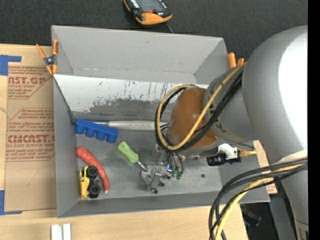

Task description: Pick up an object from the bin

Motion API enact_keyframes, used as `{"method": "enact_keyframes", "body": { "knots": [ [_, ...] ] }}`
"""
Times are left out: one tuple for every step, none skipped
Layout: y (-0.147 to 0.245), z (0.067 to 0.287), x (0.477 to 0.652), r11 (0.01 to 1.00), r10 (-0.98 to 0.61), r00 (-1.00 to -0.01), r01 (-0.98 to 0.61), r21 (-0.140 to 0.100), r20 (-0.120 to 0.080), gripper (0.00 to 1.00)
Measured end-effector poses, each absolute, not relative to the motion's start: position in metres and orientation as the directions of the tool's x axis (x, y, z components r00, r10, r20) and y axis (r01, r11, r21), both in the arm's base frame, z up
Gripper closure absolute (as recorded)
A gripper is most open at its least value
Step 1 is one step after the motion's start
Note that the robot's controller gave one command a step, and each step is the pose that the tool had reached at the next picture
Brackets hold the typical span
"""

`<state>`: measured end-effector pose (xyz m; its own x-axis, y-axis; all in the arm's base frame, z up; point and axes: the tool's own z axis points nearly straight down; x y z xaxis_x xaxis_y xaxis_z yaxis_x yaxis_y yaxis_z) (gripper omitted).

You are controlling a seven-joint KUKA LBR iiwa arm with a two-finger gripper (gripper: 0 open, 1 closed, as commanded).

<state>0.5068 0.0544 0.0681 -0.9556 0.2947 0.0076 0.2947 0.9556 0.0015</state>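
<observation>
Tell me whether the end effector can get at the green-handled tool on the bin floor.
Probably yes. The end effector hangs close beside the green-handled tool, with nothing lying on the tool or between them.

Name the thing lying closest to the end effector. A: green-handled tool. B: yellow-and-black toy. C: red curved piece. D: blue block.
A: the green-handled tool lies just up and left of the end effector, its metal tip pointing toward it; the other three lie farther left.
</observation>
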Motion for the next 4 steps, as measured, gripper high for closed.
{"method": "enact_keyframes", "body": {
  "knots": [
    [0.044, 0.112, 0.521, 0.996, 0.092, -0.996, 0.092, 0.000, -0.006, 0.00],
    [0.069, 0.099, 0.481, 0.948, 0.317, -0.948, 0.317, -0.001, 0.013, 0.00],
    [0.061, 0.070, 0.488, 0.970, 0.243, -0.970, 0.243, 0.000, -0.004, 0.00],
    [0.049, 0.070, 0.480, 0.892, 0.452, -0.892, 0.452, 0.000, 0.008, 1.00]
  ]
}}
